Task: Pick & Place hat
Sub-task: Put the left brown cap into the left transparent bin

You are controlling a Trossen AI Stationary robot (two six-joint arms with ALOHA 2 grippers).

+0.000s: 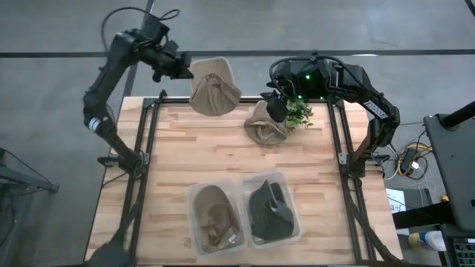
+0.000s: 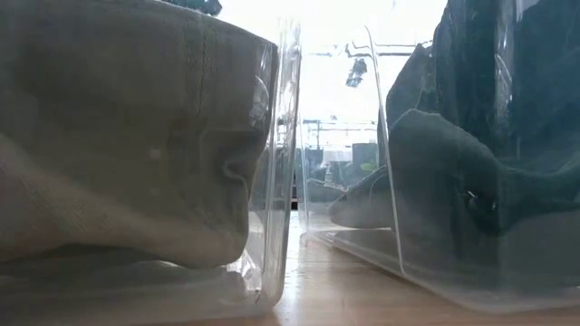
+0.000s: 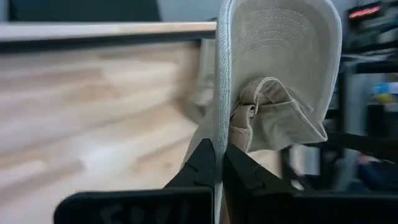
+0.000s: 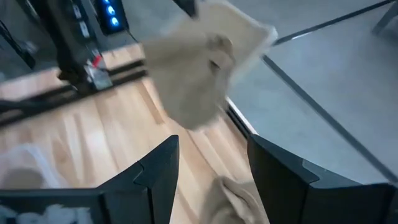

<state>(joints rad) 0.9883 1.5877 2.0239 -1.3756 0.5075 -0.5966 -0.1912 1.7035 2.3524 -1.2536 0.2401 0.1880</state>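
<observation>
Grey concrete floor around a light wooden tabletop [image 1: 185,159] w/ a black frame, seen from above. Two clear plastic bins sit side by side near the front edge: the left bin [image 1: 215,216] holds tan hats, the right bin [image 1: 272,209] holds dark ones.

Left end effector [image 1: 187,70] is raised over the tabletop's back-left edge. Its fingers [image 3: 200,163] are pinched nearly closed on the brim of a tan cap [image 1: 215,89], which hangs below it in the air, clear of the wood. Left wrist view shows the brim edge-on between the two pads, crown drooping to one side.

Right end effector [image 1: 274,110] is at back centre-right, directly over a second tan hat [image 1: 265,127] lying crumpled on the tabletop beside a small green plant sprig [image 1: 299,113]. Its fingers [image 4: 155,165] are partly open, holding nothing; the hat shows just below them in the right wrist view.

Likely step: carry phase, the cap lifted but not yet placed. Next move prob. calls for swinging the left arm forward over the left bin, since its contents match in colour, then lowering and releasing. Grip is on the brim only, so the cap could swing or slip.
</observation>
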